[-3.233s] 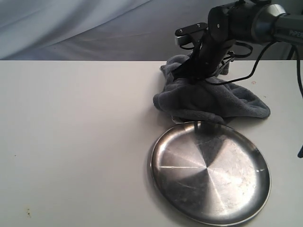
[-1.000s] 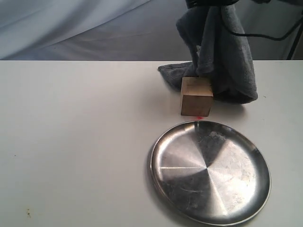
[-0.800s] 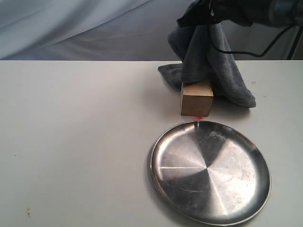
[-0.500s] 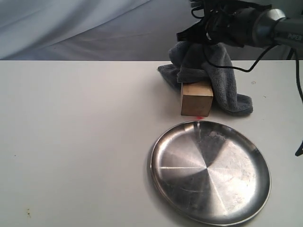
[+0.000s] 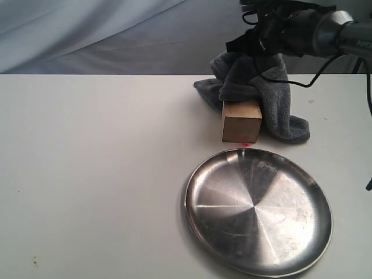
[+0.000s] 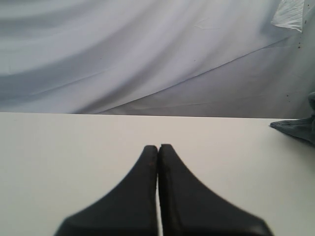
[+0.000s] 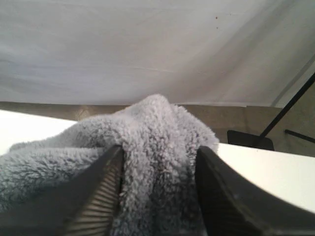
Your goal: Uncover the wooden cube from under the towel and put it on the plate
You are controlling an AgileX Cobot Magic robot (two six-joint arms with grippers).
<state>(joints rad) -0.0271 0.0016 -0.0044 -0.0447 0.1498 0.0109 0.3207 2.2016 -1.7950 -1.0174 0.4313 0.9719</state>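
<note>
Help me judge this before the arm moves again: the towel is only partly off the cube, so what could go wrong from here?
1. The towel hangs from the right arm's opening jaws, with a fold resting against the wooden cube at its top rear edge. Released here, it may slump back over the cube.
2. Pulling the towel away could drag or tip the cube, perhaps against the plate rim just in front of it.
</note>
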